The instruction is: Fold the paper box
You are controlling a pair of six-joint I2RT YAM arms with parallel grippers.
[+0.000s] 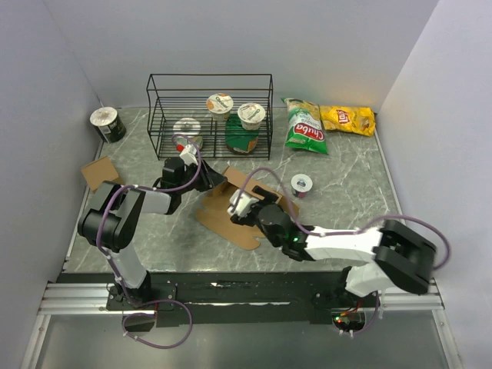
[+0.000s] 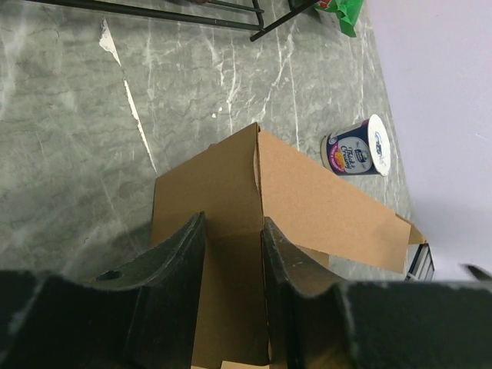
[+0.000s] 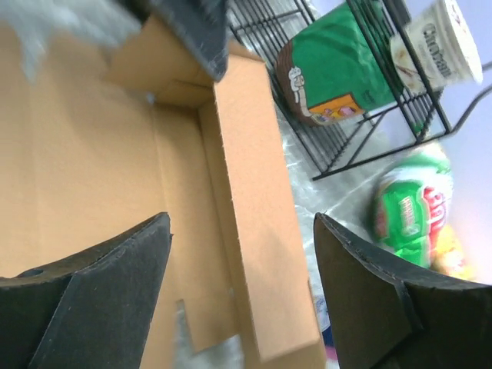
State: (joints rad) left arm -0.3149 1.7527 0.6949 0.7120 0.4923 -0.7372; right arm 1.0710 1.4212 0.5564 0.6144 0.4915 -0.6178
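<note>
The paper box [image 1: 223, 223] lies as a flat brown die-cut sheet in the middle of the table, with one long side panel raised. My left gripper [image 1: 206, 178] is at the sheet's far left corner. In the left wrist view its jaws [image 2: 231, 254] stand narrowly apart over a brown panel [image 2: 223, 192], with the fold of the raised panel [image 2: 330, 204] against the right finger. My right gripper [image 1: 237, 206] hovers over the sheet's middle. It is wide open [image 3: 242, 231] and empty, with the raised long panel [image 3: 257, 192] between its fingers.
A black wire rack [image 1: 209, 115] with cups and a green bag stands at the back. Two chips bags [image 1: 306, 127] lie at the back right. A yoghurt cup [image 1: 302, 184] lies just right of the sheet. A small squarish piece of cardboard and a tin [image 1: 108, 124] are at the left.
</note>
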